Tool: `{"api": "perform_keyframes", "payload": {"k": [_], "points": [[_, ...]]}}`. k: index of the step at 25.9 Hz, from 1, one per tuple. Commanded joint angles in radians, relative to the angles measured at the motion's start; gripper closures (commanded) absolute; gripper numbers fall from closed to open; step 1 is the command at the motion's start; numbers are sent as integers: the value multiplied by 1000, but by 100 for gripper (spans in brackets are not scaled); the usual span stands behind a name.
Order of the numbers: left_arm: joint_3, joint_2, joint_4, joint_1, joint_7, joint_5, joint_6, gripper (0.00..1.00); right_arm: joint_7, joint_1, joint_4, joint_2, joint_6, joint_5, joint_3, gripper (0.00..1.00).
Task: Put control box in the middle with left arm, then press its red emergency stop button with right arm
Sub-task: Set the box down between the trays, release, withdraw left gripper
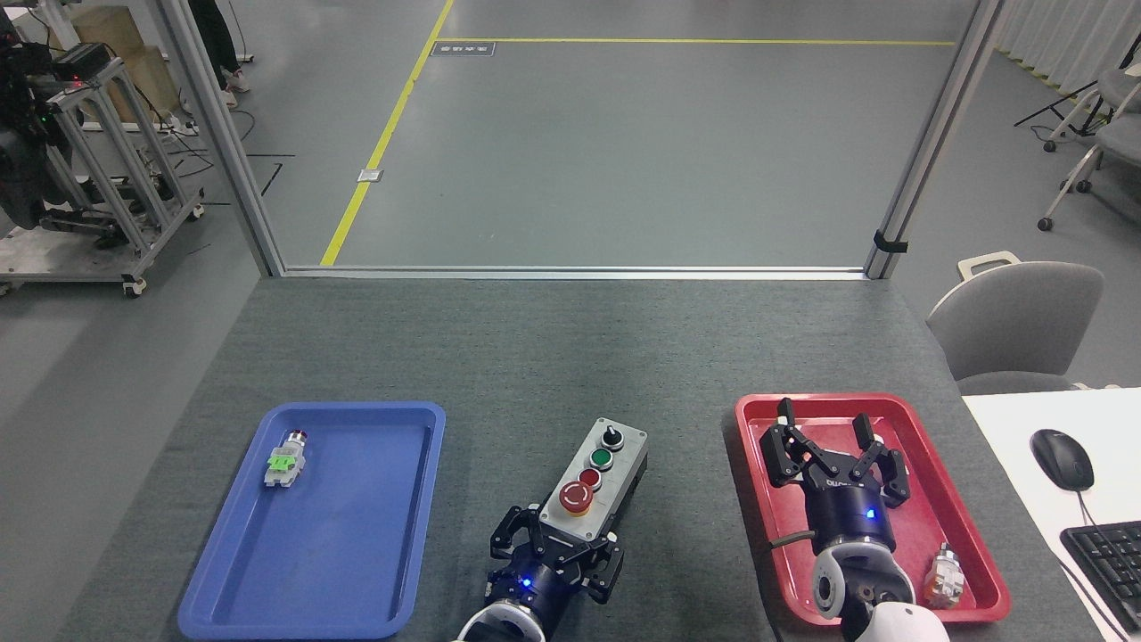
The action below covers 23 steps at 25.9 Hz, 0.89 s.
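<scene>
You were working in a robotics lab or industrial test bay. The grey felt-covered workbench (570, 357) was framed by aluminium profile posts (931, 143). Beyond it lay a grey painted floor marked with yellow lane lines (383, 143). At far left stood a wheeled aluminium-extrusion cart (98, 178) carrying equipment and cables. At right were grey office chairs (1016, 325) and a white desk (1061, 499) with mouse (1063, 458) and keyboard (1105, 557).

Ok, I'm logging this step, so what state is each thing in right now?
control box: on the bare tabletop between the trays, gripped at its near end.
red emergency stop button: untouched.
left gripper: shut on the control box.
right gripper: open, empty, over the red tray.
blue tray: holds one small push-button part.
</scene>
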Motion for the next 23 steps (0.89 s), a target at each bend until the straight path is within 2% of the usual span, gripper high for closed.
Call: {"api": "perform_keyframes", "payload": {"k": [1,6,10,13,16,20,23], "points": [[-2,1,-2,1,-2,2,2,4,2,0,0,-3,-1,-1,0,0],[-2,10,-14,16,0,16,-12,3,2,0,0,-7,-4,-1,0,0],[5,37,-112,75,0,17,-38,2,1,-9,-2,-4,0,-1,0,0],[30,171,-316,170,-2,37,-103,2,-1,-15,-2,-3,-1,-1,-2,0],[71,281,-480,272,0,145,-164,2,-1,-18,-2,-3,2,-1,-2,0],[152,378,-588,334,1,269,-207,2,-1,-26,-5,-1,0,-1,-20,0],[243,395,-624,349,3,284,-225,2,-1,-40,-3,-6,-6,-1,-31,1]]}}
